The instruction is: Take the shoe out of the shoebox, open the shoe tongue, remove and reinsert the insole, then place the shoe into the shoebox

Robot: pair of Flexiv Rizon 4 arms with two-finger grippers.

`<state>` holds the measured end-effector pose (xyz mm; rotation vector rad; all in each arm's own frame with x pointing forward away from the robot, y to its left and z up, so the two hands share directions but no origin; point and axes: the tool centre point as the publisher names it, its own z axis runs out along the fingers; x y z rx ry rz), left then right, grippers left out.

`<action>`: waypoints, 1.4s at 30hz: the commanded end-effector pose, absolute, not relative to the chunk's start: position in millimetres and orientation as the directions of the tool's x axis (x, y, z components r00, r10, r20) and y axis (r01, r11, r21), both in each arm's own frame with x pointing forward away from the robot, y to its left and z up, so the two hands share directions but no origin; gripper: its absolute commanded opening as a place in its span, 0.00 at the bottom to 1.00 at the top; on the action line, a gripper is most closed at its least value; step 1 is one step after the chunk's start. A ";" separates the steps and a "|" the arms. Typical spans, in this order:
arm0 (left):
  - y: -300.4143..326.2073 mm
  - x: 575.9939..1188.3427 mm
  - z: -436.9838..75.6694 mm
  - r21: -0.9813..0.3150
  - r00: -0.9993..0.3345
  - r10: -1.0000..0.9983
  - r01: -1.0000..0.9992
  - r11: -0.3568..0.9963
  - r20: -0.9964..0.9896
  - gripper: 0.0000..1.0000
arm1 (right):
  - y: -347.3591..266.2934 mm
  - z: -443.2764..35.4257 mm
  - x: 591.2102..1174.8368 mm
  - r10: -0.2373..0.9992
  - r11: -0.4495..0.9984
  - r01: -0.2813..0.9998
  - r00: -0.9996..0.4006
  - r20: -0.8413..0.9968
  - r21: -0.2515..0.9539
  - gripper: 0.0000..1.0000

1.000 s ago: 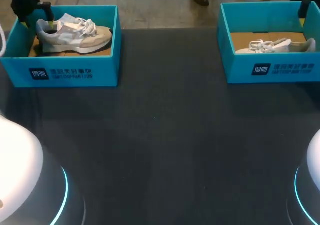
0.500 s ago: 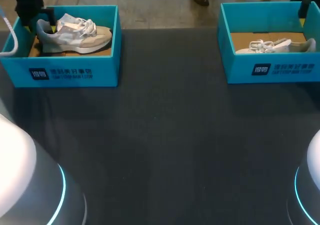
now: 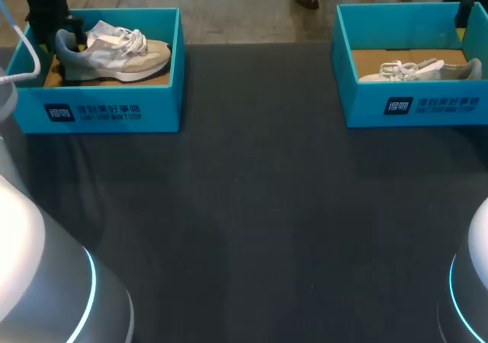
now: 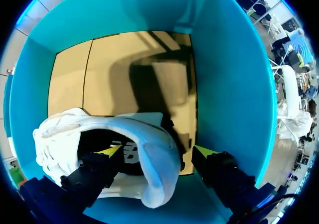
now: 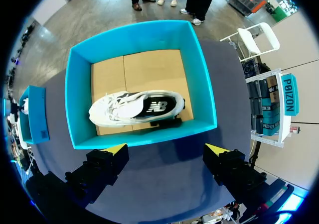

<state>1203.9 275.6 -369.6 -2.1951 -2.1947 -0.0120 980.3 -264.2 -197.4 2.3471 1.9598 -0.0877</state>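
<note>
— Which arm is going for it?
— The left one. The left claw [image 4: 158, 152] is hanging wide over the heel of the shoe [image 3: 114, 53]. 1 fingertip [image 4: 110, 151] is dipping inside the collar and the other is sitting outside with a gap showing, so it is gripping nothing.
— And how is the shoe lying?
— It is sitting on its sole in the left shoebox [image 3: 99, 110], at the far left corner of the bench [image 3: 259, 206]. Its long axis is running along the box, heel toward the claw and toe pointing at the bench's middle. I'd say the claw needs closing on that heel rim, then lifting straight up past the blue walls.
— The right arm?
— The right claw [image 5: 167, 149] is hovering spread wide, holding nothing, with the right shoebox [image 5: 79, 99] ahead of it. A 2nd shoe [image 5: 137, 107] is sitting on its sole in there, well apart from the 1st. Dark matte bench is showing between the 2 boxes.
</note>
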 end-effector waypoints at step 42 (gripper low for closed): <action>287.7 1204.8 -392.3 -0.077 -0.018 0.997 0.997 0.024 0.070 0.00 | -264.2 -197.1 979.1 0.979 -0.178 0.984 0.180 -0.098 0.029 1.00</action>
